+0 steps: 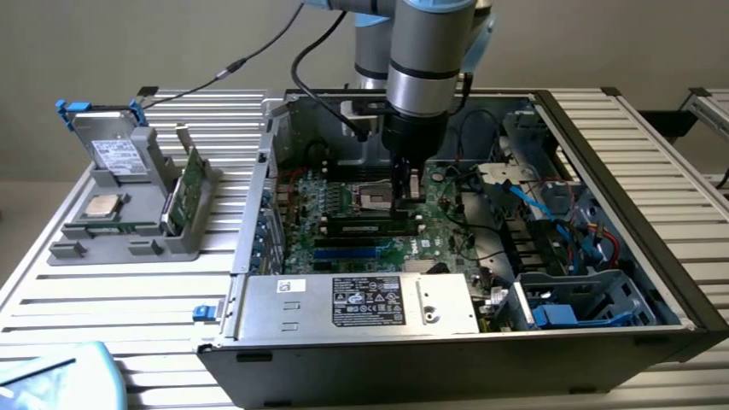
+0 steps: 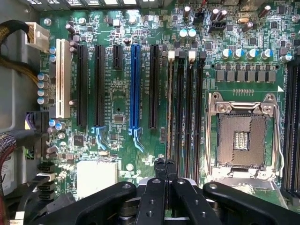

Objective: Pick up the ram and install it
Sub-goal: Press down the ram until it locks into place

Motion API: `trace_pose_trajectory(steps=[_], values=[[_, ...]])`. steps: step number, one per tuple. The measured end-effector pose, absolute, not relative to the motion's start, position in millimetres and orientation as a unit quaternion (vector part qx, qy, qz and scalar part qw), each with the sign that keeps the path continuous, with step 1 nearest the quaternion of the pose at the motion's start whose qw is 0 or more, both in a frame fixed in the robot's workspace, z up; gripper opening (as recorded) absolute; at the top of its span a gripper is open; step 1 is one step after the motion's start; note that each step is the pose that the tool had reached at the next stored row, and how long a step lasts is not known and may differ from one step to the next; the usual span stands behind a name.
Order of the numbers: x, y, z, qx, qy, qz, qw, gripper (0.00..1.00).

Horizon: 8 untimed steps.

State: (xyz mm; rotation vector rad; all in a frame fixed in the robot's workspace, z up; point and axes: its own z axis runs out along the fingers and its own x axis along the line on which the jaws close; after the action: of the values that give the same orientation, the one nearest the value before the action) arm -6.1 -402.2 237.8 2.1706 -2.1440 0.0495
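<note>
The ram, a long dark-green stick, stands on edge in a black memory slot on the motherboard inside the open computer case. In the wrist view the ram shows edge-on in the memory slot nearest the long black expansion slots. My gripper points straight down over the board, just above the end of the ram on the exterior view's right. Its fingers are pressed together with nothing between them. Whether the gripper touches the ram I cannot tell.
An open processor socket lies beside the memory slots. A metal power supply sits at the case's front, with cables and drive bays on the exterior view's right. Outside the case, a grey holder carries a drive, a silver chip and a green card.
</note>
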Motion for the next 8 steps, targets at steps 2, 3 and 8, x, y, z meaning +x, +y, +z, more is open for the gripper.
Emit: trace_pose_trajectory(steps=[2,3,8], values=[[-6.1,-401.8,236.1,0.711,-0.702,0.016,0.045,0.11],[-6.2,-401.8,235.1,0.711,-0.702,0.016,0.045,0.11],[-6.2,-401.8,230.2,0.711,-0.702,0.016,0.045,0.11]])
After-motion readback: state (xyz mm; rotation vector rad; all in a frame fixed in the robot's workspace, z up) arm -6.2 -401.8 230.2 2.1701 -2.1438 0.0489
